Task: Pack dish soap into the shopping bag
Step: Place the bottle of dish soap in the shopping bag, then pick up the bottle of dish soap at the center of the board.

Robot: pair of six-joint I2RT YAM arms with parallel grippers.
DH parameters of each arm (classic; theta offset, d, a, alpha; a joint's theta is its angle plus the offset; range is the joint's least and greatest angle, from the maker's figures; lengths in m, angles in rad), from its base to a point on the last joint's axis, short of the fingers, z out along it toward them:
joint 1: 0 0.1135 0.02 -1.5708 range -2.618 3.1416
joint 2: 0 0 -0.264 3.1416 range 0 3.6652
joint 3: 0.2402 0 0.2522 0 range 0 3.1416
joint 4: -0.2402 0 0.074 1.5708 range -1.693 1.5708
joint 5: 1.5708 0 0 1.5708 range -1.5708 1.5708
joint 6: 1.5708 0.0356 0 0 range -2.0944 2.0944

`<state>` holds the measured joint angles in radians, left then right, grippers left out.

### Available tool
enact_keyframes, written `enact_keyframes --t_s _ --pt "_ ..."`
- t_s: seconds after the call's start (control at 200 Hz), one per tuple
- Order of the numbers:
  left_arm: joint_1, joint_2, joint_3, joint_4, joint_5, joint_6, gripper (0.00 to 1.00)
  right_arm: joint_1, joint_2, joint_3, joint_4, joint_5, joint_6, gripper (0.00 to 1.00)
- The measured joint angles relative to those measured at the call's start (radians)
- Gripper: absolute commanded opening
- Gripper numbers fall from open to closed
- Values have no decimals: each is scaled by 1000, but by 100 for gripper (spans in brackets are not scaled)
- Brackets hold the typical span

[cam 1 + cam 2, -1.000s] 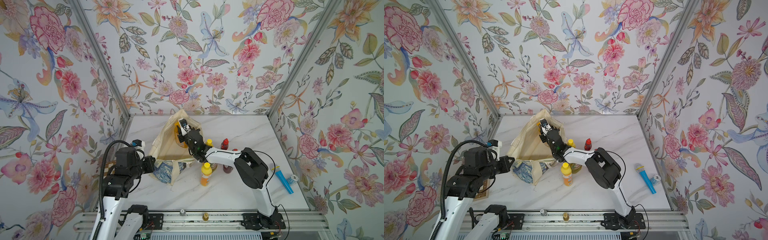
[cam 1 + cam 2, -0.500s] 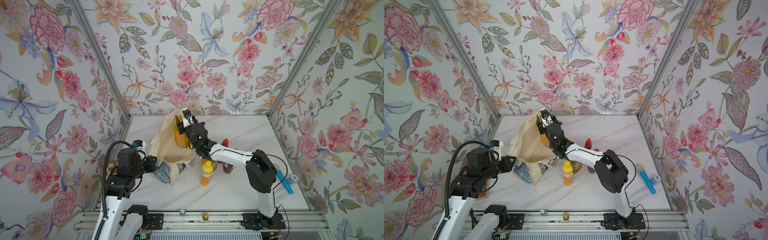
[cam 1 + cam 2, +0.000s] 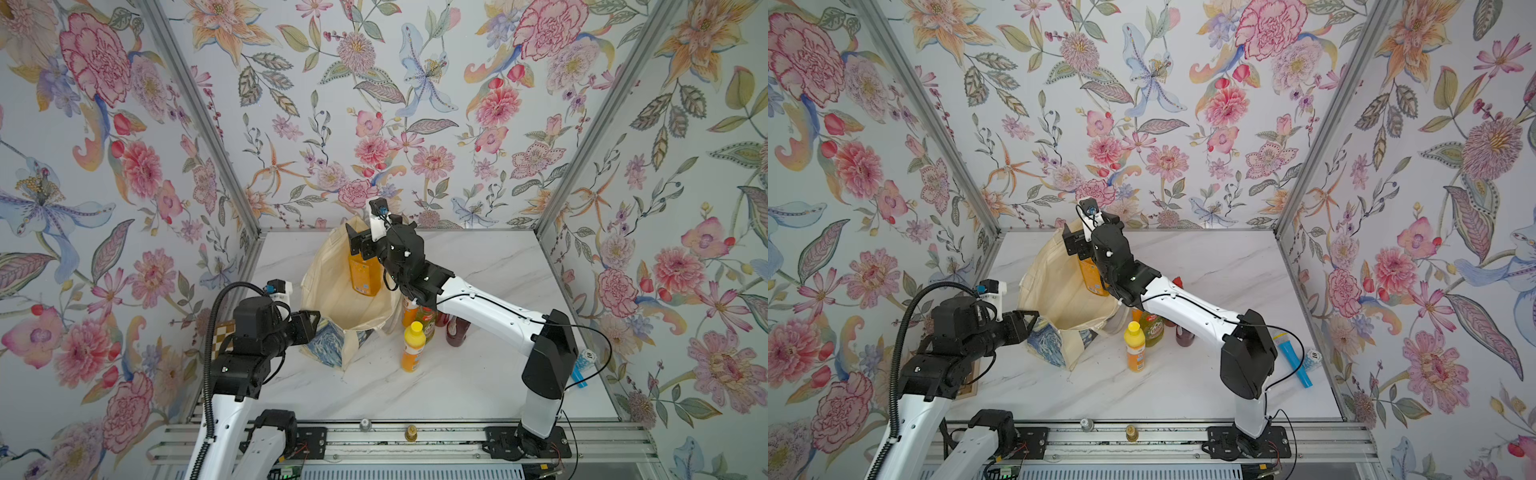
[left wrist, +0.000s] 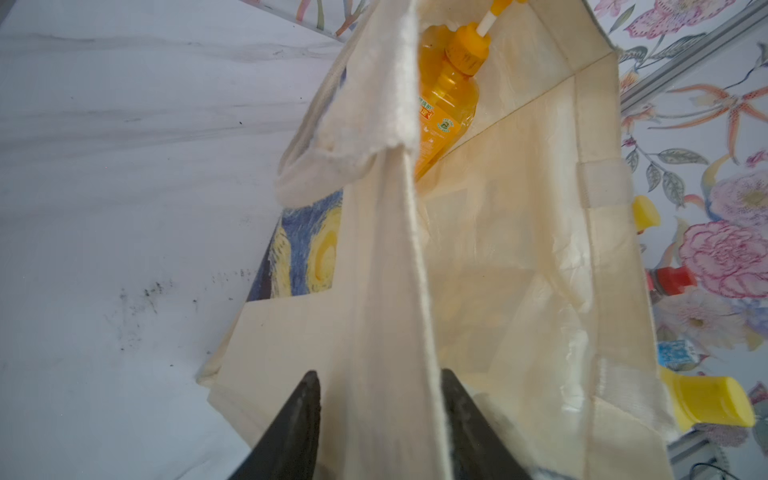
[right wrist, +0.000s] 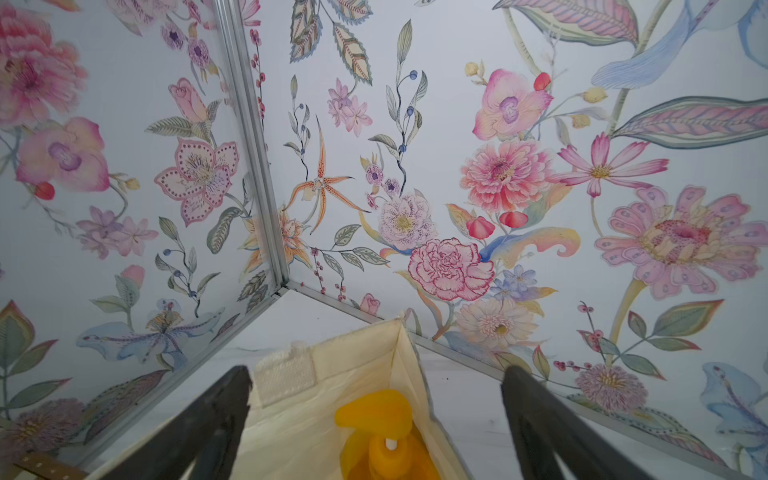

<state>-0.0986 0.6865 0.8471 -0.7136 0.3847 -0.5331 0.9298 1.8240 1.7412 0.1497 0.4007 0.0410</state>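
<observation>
The cream shopping bag point(image 3: 332, 286) point(image 3: 1054, 291) stands open at the table's middle left, blue print low on its side. The amber pump bottle of dish soap point(image 3: 361, 270) point(image 3: 1094, 278) point(image 4: 446, 108) leans inside at its far corner. My right gripper point(image 3: 359, 249) point(image 3: 1073, 245) point(image 5: 376, 374) hangs open just above the pump head point(image 5: 376, 409), touching nothing. My left gripper point(image 3: 309, 324) point(image 3: 1027, 322) point(image 4: 379, 374) is at the bag's near rim, jaws apart with the rim cloth loose between them. To the bag's right stand an orange bottle point(image 3: 412, 347) point(image 3: 1136, 347), a green one point(image 3: 1152, 328) and a dark-red one point(image 3: 457, 330).
A blue toy microphone point(image 3: 579, 365) point(image 3: 1293, 357) lies near the right wall behind my right arm. A checkered board point(image 3: 220, 336) sits by the left wall. My right forearm reaches over the cluster of bottles. Marble table point(image 3: 457, 386) is bare in front.
My right gripper has opened off the amber pump bottle and lifted up toward the back; the bottle stays in the bag. My left gripper's jaws have parted at the bag's rim.
</observation>
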Motion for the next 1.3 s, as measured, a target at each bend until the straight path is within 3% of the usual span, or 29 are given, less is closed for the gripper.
enact_keyframes --t_s 0.215,0.746,1.081,1.301 --pt "0 0 41 5 -43 19 99 -1 -148 74 -323 -8 89 99" --pt "0 0 76 177 -187 46 99 23 -520 -109 -925 -133 287 94" --pt "0 85 75 251 -184 108 99 114 -495 -113 -1185 -191 335 89" --pt "0 88 59 241 -211 159 99 136 -429 -116 -1246 -236 355 84"
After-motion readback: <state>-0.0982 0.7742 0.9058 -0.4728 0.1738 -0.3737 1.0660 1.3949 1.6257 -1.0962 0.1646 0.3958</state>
